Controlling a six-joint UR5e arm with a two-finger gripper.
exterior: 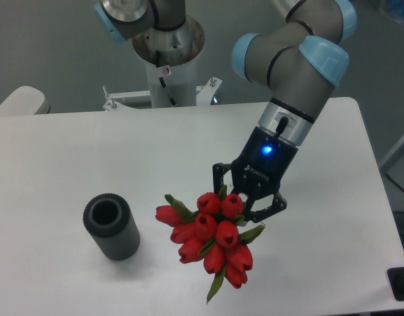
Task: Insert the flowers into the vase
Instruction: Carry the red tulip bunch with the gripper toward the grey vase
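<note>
The white bench [70, 151] carries the arm [294, 66], which reaches down from the upper right with its tool [244, 201] grasping the flowers [211, 237] at their upper end, buds spilling toward the front. The vase [111, 227] stands upright on the bench to their left, near but apart, its mouth hollow.

Table [70, 151]: white, matte top with rounded corners, filling most of the view before me. Standing on it, toward the near left, one vase [111, 227]: dark grey cylinder, finely ribbed sides, upright, round mouth open upward. Right of the vase and apart from it, one bunch of flowers [211, 240]: red tulip buds with green leaves, held in my gripper; whether it touches the surface I cannot tell.
</note>
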